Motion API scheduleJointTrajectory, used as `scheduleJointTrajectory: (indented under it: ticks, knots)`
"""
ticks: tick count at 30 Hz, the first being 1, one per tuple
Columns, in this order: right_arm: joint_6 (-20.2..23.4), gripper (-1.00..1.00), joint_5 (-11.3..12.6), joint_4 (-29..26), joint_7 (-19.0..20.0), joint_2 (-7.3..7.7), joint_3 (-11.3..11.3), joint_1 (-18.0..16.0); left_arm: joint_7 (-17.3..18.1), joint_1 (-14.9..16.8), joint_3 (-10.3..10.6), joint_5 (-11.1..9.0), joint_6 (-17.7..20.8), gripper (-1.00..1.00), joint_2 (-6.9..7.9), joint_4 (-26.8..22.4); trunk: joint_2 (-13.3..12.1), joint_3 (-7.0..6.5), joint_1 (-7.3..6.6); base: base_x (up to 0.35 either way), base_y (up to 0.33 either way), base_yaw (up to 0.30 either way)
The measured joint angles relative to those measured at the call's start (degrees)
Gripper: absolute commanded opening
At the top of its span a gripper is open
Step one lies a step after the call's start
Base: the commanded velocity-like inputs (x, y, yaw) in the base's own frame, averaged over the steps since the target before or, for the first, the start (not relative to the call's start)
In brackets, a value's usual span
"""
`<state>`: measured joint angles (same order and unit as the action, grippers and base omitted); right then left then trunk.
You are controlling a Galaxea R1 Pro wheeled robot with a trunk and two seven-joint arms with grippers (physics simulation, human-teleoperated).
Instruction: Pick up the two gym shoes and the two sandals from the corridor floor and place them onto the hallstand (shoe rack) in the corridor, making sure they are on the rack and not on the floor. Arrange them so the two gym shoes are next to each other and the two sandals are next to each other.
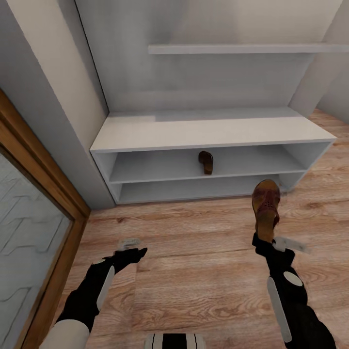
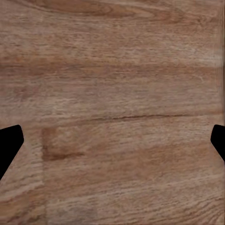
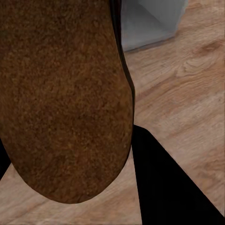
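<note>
Gripping a sandal (image 1: 265, 206), right end effector (image 1: 264, 238) half hidden.

open shelf tier (image 1: 160, 167), one sandal (image 1: 206, 162) inside

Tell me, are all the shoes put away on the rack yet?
Not yet. One sandal already sits on the upper open tier of the hallstand. The right gripper holds the second sandal above the corridor floor, just in front of the rack. The left gripper is open and empty. That sandal still needs placing beside the first, then both gym shoes.
</note>
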<state>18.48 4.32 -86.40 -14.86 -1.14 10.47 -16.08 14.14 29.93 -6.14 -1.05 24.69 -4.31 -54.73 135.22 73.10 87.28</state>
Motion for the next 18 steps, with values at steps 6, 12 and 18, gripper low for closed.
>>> scheduleJointTrajectory:
  ticks: [6, 12, 18]
  knots:
    - [4.5, -1.00, -0.2, 0.0, -0.1, -0.03, -6.0, 0.0, 4.7, -10.5, 0.1, 0.0, 0.0, 1.00, 0.02, -18.8, 0.0, 0.00, 0.00, 0.000, 0.000, 0.000]
    - [18.2, -1.00, 0.0, 0.0, 0.0, -0.09, -10.0, -0.1, 13.9, -14.8, -0.2, 0.0, 0.0, 1.00, 0.08, -25.5, 0.0, 0.00, 0.00, 0.000, 0.000, 0.000]
    - [30.7, -1.00, 0.5, 0.2, 0.2, -0.09, -13.7, -0.1, 20.9, -16.7, -0.3, 0.0, -0.1, 1.00, 0.09, -27.3, 0.0, 0.00, 0.00, 0.000, 0.000, 0.000]
